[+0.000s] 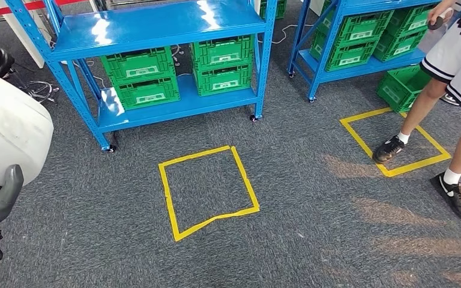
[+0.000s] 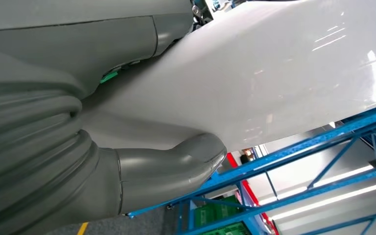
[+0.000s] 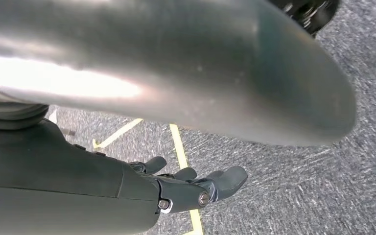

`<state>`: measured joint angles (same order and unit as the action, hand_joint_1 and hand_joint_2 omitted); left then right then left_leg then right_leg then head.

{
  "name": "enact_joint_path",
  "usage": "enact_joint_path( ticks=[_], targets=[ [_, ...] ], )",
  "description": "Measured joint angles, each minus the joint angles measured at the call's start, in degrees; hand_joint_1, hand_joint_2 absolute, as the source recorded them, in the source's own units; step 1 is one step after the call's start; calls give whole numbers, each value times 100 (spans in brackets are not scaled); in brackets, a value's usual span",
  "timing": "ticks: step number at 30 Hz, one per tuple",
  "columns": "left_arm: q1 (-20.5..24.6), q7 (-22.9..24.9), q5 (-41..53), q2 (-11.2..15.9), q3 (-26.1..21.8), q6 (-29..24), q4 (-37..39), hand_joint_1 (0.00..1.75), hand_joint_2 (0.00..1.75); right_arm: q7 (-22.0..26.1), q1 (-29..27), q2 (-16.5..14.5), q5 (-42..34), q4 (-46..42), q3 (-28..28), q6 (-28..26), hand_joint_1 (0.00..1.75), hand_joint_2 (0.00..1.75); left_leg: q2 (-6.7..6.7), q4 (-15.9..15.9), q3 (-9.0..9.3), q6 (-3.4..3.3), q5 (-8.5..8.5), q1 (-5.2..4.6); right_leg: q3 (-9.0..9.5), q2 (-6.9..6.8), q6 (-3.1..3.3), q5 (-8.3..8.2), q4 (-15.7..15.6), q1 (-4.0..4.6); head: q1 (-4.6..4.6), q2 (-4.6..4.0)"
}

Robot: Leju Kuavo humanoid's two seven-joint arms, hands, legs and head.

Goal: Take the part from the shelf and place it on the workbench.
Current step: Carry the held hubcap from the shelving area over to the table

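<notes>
You're in the carrying step: your left hand [image 2: 142,176] grips the large glossy white curved part [image 2: 274,73], already off the blue steel shelf [image 1: 156,27]. Your right hand [image 3: 196,188] hangs loosely uncurled, holding nothing. Next, find the table.

A large, smooth white part [image 2: 274,73] lies gripped against the left hand [image 2: 78,147].

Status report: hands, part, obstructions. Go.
Left hand holds white part against its thumb. Right hand empty, fingers apart over carpet. Person standing ahead right by the shelf.
</notes>
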<state>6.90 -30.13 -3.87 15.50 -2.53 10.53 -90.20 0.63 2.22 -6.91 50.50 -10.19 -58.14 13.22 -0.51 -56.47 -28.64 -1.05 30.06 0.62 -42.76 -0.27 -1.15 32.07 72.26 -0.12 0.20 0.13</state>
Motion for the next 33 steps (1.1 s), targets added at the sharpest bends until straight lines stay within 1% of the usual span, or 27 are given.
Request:
enact_joint_path(
  ticks=[1,2,3,4,5,6,7,8,10,11,12,14,15,16,17,18,20,21,22,23,25,27,29,30,31,32,33],
  targets=[
    [-25,-26,1,-1,-18,1,17,175,175,31,-9,4,11,0,9,-1,0,0,-36,-21,-52,9,-35,0,-27,2,-8,90,203,-6,0,0],
    [-52,-46,-2,-1,-37,1,32,175,175,48,-16,13,25,0,17,-3,0,0,-77,-46,-102,24,-63,2,64,8,-8,72,182,-11,1,0],
    [-76,-61,-8,-1,-55,1,42,175,175,50,-20,22,37,0,25,-8,0,0,-123,-77,-143,39,-83,5,273,29,-1,-36,-74,-18,1,0],
    [-91,-70,-19,-1,-75,1,48,175,175,37,-21,33,50,0,31,-13,0,0,-169,-109,-182,55,-95,9,556,92,16,-176,-485,-26,2,0],
    [-99,-73,-32,1,-93,1,49,175,175,19,-21,45,60,0,34,-16,0,0,-210,-139,-222,77,-105,9,814,199,36,-265,-880,-30,-1,0],
    [-99,-69,-45,2,-108,1,49,175,175,9,-20,53,64,0,36,-15,0,0,-252,-163,-256,105,-115,9,993,281,63,-322,-1179,-29,1,1],
    [-101,-63,-54,5,-118,2,48,175,175,6,-19,59,68,0,37,-11,0,0,-294,-175,-286,139,-131,11,1082,336,93,-333,-1342,-20,0,1],
    [-110,-55,-58,11,-127,3,44,175,175,12,-18,63,67,0,38,-7,0,0,-337,-171,-311,181,-152,15,1092,339,124,-321,-1377,-5,1,1],
    [-162,-34,-67,43,-152,3,5,175,175,20,-15,62,72,0,42,-1,0,0,-401,-163,-350,256,-182,34,1089,222,206,-367,-1415,4,4,0],
    [-196,-19,-72,66,-170,2,-28,175,175,3,-15,61,81,0,46,0,0,0,-352,-228,-395,286,-134,34,1089,161,253,-387,-1441,-5,-2,0],
    [-225,1,-78,86,-186,1,-64,175,175,-20,-16,60,92,0,53,1,0,0,-269,-398,-484,311,-21,30,1085,94,294,-408,-1468,-16,-12,0],
    [-273,50,-85,104,-204,2,-114,175,175,-76,-21,59,108,0,66,4,0,0,-74,-1058,-789,354,354,27,1059,-43,343,-428,-1484,-19,-31,0],
    [-302,71,-87,104,-207,3,-123,175,175,-82,-22,59,106,0,69,7,0,0,-35,-1423,-950,373,516,33,1040,-112,349,-435,-1479,-15,-34,0],
    [-336,86,-87,105,-209,4,-128,175,175,-72,-23,59,96,0,70,9,0,0,-14,-1669,-1049,388,593,38,1024,-181,351,-441,-1474,-13,-34,0],
    [-365,94,-87,108,-209,5,-129,175,175,-51,-23,58,85,0,70,13,0,0,2,-1716,-1045,397,564,42,1010,-250,349,-446,-1469,-12,-34,0],
    [-381,99,-87,113,-210,5,-129,175,175,-30,-23,56,75,0,70,17,0,0,33,-1524,-917,400,432,45,1003,-320,343,-450,-1463,-13,-35,0],
    [-379,99,-87,126,-210,6,-128,175,175,-18,-21,51,76,0,73,25,0,0,238,-725,-458,379,107,37,1001,-449,314,-451,-1442,-4,-35,0],
    [-373,99,-87,131,-209,7,-127,175,175,-25,-19,50,80,0,74,25,0,0,337,-386,-283,343,1,25,1002,-504,288,-447,-1428,9,-31,0],
    [-368,98,-86,133,-208,8,-126,175,175,-30,-17,50,84,0,76,20,0,0,403,-186,-193,303,-44,12,1004,-553,255,-447,-1417,22,-27,1],
    [-365,98,-82,133,-207,9,-125,175,175,-33,-15,51,80,0,77,14,0,0,404,-123,-188,257,-47,-3,1007,-603,219,-451,-1415,31,-22,1],
    [-365,97,-70,133,-204,15,-122,175,175,-23,-3,50,59,0,76,1,0,0,275,-126,-227,173,-97,0,1010,-672,142,-455,-1411,21,-19,1],
    [-333,97,-64,130,-201,21,-116,175,175,-32,3,50,43,0,76,-5,0,0,164,-113,-250,95,-154,21,935,-453,63,-298,-1217,-4,-15,1],
    [-271,97,-57,113,-192,23,-90,175,175,-81,-5,49,46,1,77,-9,0,0,50,-111,-297,48,-204,31,657,-114,19,91,-571,-21,-3,0],
    [-241,98,-53,102,-187,24,-65,175,175,-100,-13,48,47,1,77,-10,0,0,-16,-118,-327,39,-223,29,476,-33,16,280,-164,-20,1,0],
    [-217,97,-50,93,-180,25,-35,175,175,-104,-21,48,45,1,76,-10,0,0,-90,-126,-353,38,-236,25,338,1,21,385,145,-18,4,0],
    [-197,96,-50,91,-174,25,-3,175,175,-89,-29,48,41,1,75,-10,0,0,-165,-138,-372,42,-246,22,292,14,34,378,259,-16,4,0],
    [-180,89,-50,92,-168,25,30,175,175,-62,-32,48,36,1,75,-9,0,0,-244,-150,-384,48,-253,20,369,32,54,256,120,-15,5,0]
  ],
)
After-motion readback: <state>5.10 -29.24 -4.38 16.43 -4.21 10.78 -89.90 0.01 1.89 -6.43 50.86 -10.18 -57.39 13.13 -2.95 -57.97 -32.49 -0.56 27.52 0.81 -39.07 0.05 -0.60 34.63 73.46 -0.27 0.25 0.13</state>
